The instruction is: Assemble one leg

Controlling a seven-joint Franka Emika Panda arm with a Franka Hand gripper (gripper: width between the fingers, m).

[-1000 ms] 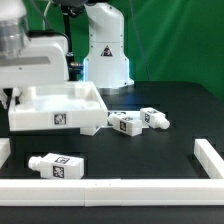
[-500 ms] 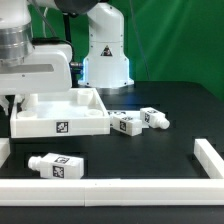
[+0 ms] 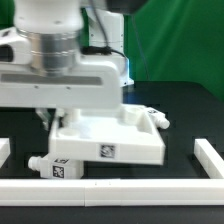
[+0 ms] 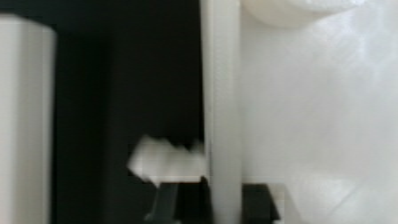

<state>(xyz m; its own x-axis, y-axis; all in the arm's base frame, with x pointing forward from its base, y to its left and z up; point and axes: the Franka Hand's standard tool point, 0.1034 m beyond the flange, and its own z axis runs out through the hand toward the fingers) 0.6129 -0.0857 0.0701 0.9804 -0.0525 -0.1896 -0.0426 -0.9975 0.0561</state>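
Two short, chunky white plastic pegs are in sight on the matte black table (image 3: 185,135). One leg (image 3: 50,165) lies on its side at the near left. Its blunt end and a black-and-white square tag show, and only its far edge is covered by the near left corner of the panel (image 3: 125,150). The second leg (image 3: 157,118) peeks out past the panel's far right corner, on the exterior view's right. The panel is a large square white piece with smooth raised walls like a shallow tray, and it has a small square tag on its near wall. It sits in the middle of the scene, slightly tilted. The arm (image 3: 60,75), glossy white with a ribbed grey collar, fills the upper left and reaches down to the panel's left wall. The gripper (image 3: 50,120) is mostly hidden beneath the boxy wrist, but its fingers are closed on that wall. The wrist view is blurred and shows a straight white edge against black, a large white surface on the right and a white blocky piece lower down. White square-section rails (image 3: 120,190) border the table at the near side and the right.
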